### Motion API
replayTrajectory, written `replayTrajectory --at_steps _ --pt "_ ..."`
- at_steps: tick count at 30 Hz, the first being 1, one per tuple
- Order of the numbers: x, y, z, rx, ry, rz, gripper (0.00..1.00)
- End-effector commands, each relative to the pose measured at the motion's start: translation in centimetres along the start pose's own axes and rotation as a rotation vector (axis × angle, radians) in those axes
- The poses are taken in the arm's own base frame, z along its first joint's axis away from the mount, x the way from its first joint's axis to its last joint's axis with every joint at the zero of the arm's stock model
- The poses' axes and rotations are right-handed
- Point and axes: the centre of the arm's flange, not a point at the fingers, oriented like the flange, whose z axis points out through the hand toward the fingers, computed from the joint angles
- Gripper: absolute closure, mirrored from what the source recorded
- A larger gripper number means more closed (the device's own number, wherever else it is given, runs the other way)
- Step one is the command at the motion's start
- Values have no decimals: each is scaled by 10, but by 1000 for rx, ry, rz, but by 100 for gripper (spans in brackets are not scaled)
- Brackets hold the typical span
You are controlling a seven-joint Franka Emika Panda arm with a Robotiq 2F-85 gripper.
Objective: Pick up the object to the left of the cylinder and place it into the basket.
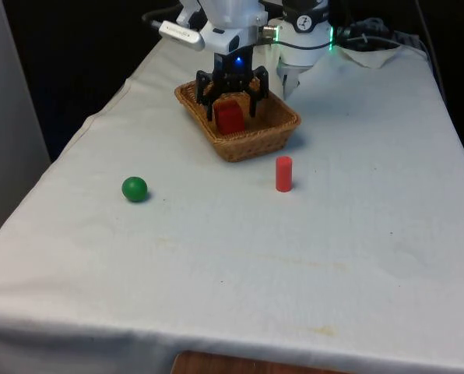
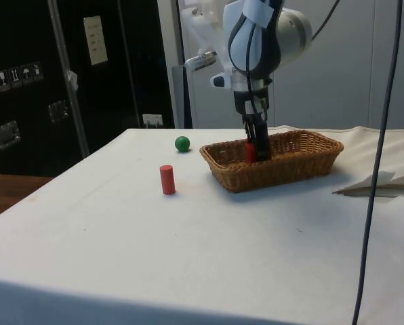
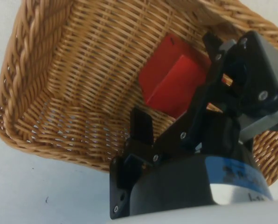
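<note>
When viewed from the front, nearest: a green ball [image 1: 135,188], resting on the white tablecloth [image 1: 216,273] towards the front view's left, well apart from everything else. Slightly farther back and over to the front view's right: a red cylinder [image 1: 283,173], standing upright on the cloth, near the basket's closest corner but not touching it. In the side view, same cylinder [image 2: 167,179] upright beside the basket, with the ball [image 2: 182,143] beyond it.

Farther back again: a wicker basket [image 1: 282,128], oblong, set at an angle to the table edge. Inside it, a red block [image 1: 230,121], sitting on the woven floor roughly midway along the basket's length. Seen from the wrist as a boxy red block [image 3: 167,70] lying slightly askew against the weave, away from the basket wall [image 3: 41,121].

Directly over the block: the black gripper [image 1: 232,111], pointing straight down and lowered into the basket, tips below the rim. Fingers spread apart, one on each side of the block, not clamped on it; from the wrist, a clear gap between one fingertip [image 3: 141,126] and the block's nearest edge. In the side view, gripper [image 2: 256,152] dipped inside the basket [image 2: 276,169], with a sliver of the red block [image 2: 249,152] just beside the fingers.
</note>
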Motion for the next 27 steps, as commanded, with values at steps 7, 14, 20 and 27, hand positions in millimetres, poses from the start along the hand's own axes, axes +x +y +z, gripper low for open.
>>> replayTrajectory --at_steps 7,14,20,27 --pt "0 0 0 0 0 0 0" --pt "9 11 -19 7 21 12 0" --pt "14 16 -33 14 40 17 0" --pt "23 23 -48 25 62 26 0"
